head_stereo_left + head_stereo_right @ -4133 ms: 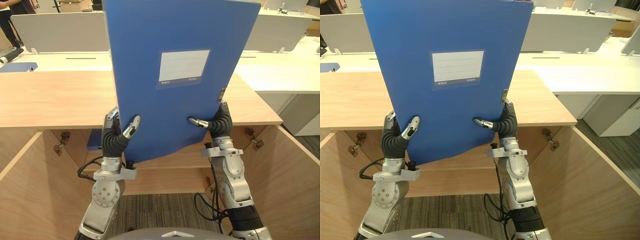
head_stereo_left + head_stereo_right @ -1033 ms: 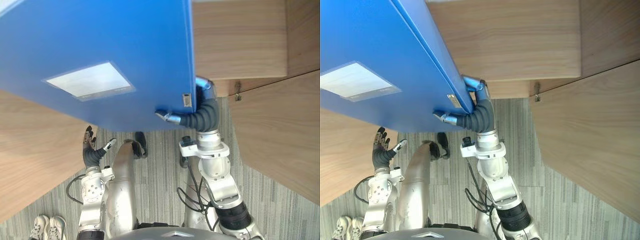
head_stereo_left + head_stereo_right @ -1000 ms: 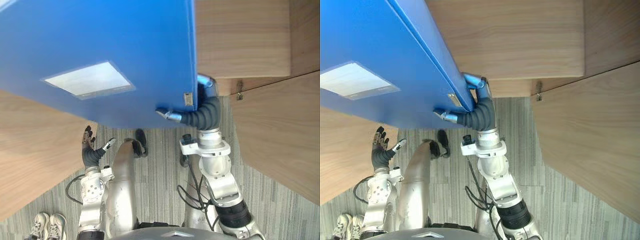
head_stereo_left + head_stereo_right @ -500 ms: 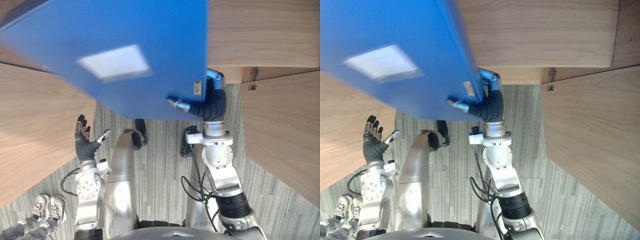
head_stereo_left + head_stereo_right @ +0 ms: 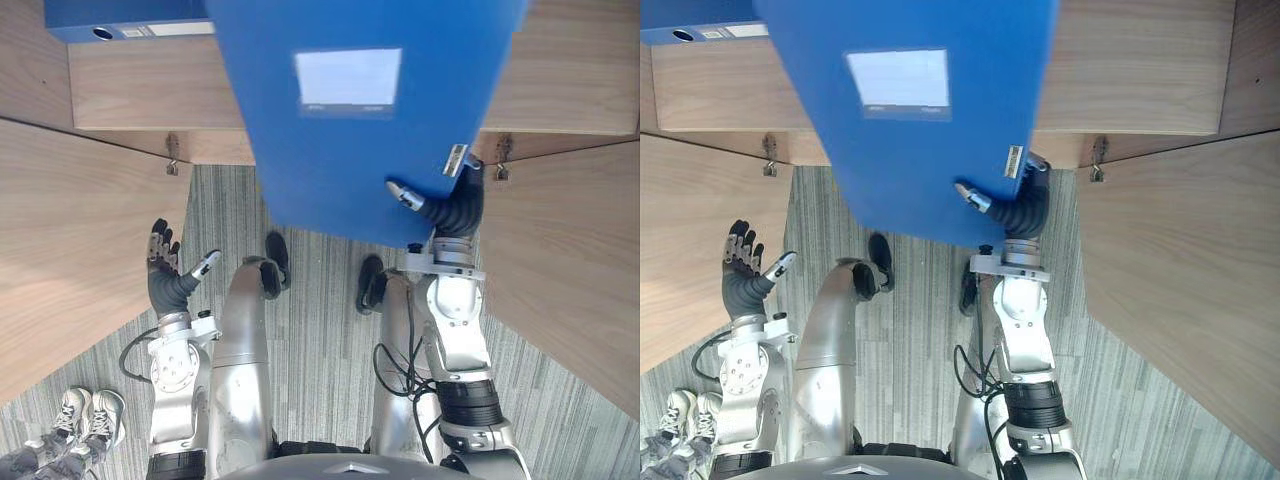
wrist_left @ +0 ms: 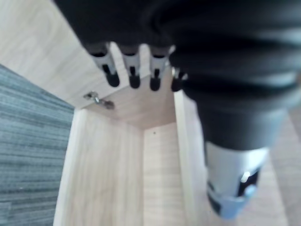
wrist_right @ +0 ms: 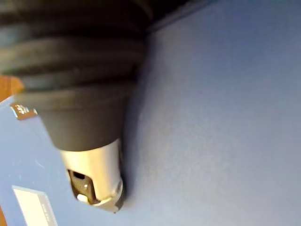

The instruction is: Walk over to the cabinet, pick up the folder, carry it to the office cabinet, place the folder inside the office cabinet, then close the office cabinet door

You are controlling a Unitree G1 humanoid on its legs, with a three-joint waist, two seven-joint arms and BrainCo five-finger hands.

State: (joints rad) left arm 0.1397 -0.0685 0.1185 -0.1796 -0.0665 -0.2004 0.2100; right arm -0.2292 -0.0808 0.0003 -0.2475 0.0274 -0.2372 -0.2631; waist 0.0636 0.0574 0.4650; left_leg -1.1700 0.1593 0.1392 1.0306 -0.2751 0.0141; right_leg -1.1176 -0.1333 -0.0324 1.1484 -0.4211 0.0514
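Firstly, left eye view: blue folder (image 5: 360,140) at 12 o'clock, tilted, pinched at its 4 o'clock corner by right hand (image 5: 455,208). Left hand (image 5: 163,282) at 8 o'clock, fingers spread wide. Left wrist view: straight fingers (image 6: 132,70), open office cabinet (image 6: 108,165) beyond. Right wrist view: thumb (image 7: 94,181) pressed on folder face.

White label (image 5: 348,80) on folder (image 5: 330,165), print seemingly unreadable

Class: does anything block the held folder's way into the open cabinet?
Nothing visible does. The doors stand open before the folder in the right hand; another blue binder lies inside, off to the left.
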